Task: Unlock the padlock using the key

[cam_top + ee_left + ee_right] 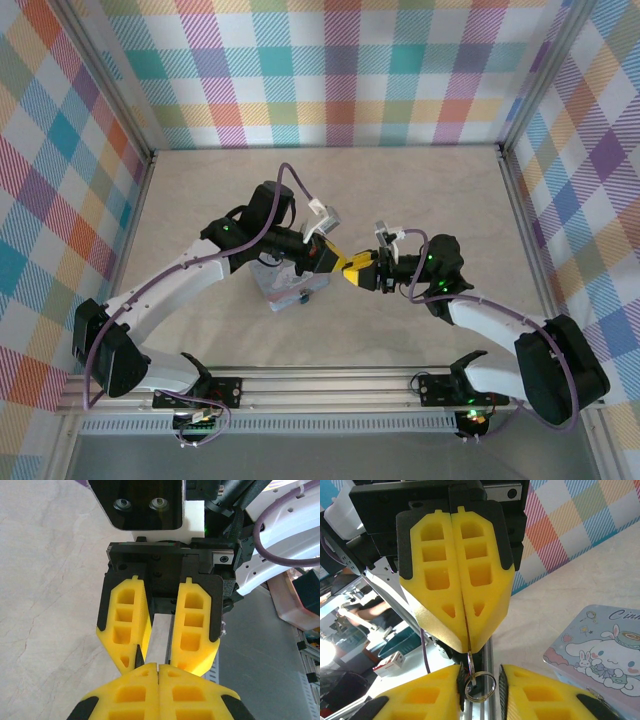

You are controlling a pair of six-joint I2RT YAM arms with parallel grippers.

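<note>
Both arms meet nose to nose at mid-table in the overhead view, and the action is in the air, not on the surface. The left gripper (468, 647) fills the upper middle of the right wrist view, its jaws pressed flat together. Pinched in that seam is the key (469, 657), a thin dark sliver poking down out of the tips. A small wire ring (480, 684) dangles from it at the bottom centre.

The right gripper (480, 671) comes in from the bottom edge of that view, with one yellow finger on each side of the ring. Its jaws stand partly apart, with only a narrow gap left. I cannot tell whether the pads touch the ring, so I won't call it a grip.

So, progress: the key is up off the table (420, 200) and in hand, and this looks to me like a pass or a re-grip between the arms. Everything else is left to do: lining the key up, getting it into the padlock, and the turn. I cannot tell where the padlock sits.

A light-blue cartoon tin (600, 650) lies at the lower right of the right wrist view. From above it is tucked under the left arm. That arm overhanging the tin, and the two grippers crowding each other, are the likely snags.
</note>
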